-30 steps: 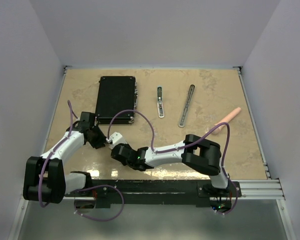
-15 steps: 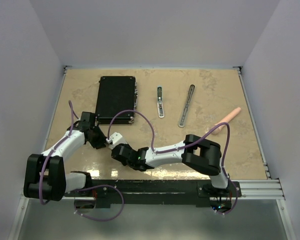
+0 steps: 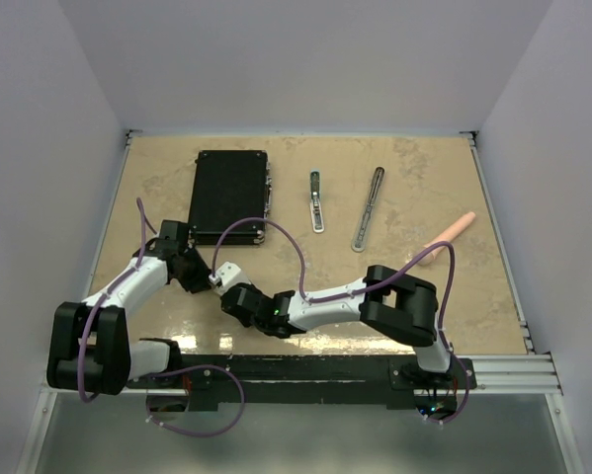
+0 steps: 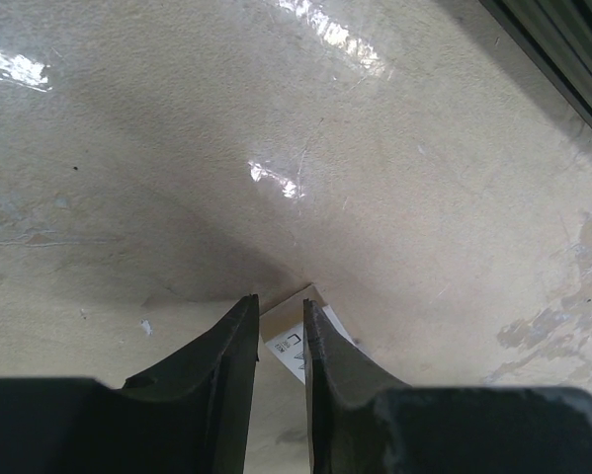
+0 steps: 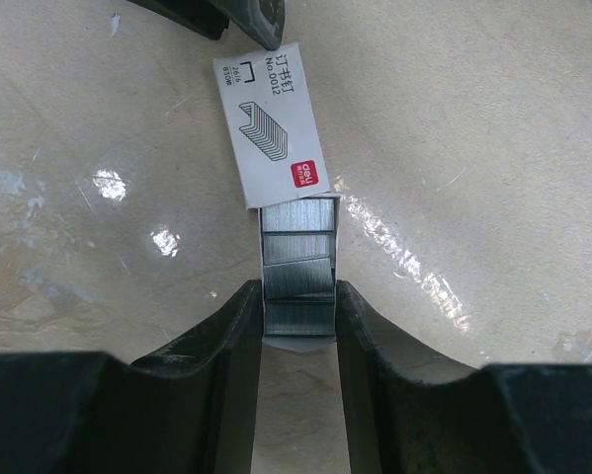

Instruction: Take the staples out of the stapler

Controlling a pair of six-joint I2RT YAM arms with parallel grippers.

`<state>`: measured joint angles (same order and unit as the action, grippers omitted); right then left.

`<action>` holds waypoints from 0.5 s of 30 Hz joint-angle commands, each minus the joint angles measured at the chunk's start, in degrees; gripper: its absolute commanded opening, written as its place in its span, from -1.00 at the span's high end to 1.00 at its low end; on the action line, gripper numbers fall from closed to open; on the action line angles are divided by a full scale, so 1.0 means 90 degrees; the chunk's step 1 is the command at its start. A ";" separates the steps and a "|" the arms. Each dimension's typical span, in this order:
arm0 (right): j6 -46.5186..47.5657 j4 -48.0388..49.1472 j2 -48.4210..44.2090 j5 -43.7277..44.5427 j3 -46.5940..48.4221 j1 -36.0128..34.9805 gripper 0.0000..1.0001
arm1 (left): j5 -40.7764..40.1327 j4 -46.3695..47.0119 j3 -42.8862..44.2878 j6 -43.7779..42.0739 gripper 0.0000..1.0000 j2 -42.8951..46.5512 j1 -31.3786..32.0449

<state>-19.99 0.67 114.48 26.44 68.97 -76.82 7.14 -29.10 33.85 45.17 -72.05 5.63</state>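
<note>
Narrow right gripper [image 5: 297, 288] pinches staples [image 5: 297, 252]. Grey staples stick partway out of white box [image 5: 268, 123], toward right gripper. Narrow left gripper [image 4: 279, 304] is closing on other end of box. Both grippers meet at near left part of table [image 3: 473, 296]. Two bars of stapler [image 3: 317, 202] lie at far middle of table, well apart from grippers. Black case [image 3: 228, 196] left of bars. Pink tube [image 3: 451, 235] at right side.

I'm viewing the whole beige marbled tabletop [image 3: 424, 188] from above and behind; both wrist cameras are looking down close, sharing the small white printed box [image 5: 269, 118].
</note>
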 commanded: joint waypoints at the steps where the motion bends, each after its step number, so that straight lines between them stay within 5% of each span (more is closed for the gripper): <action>1: 0.0170 0.0072 -0.0210 -0.0203 -0.0144 0.0019 0.29 | 0.0203 0.0216 -0.0069 -0.0126 0.42 -0.0051 -0.0049; 15: 0.0385 0.0033 -0.0044 -0.0369 0.0051 0.0029 0.27 | 0.0389 0.0255 -0.0089 -0.0175 0.45 -0.0090 -0.0049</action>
<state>-17.67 1.41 114.34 24.97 68.64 -76.73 8.38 -27.57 33.85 44.36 -73.19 5.63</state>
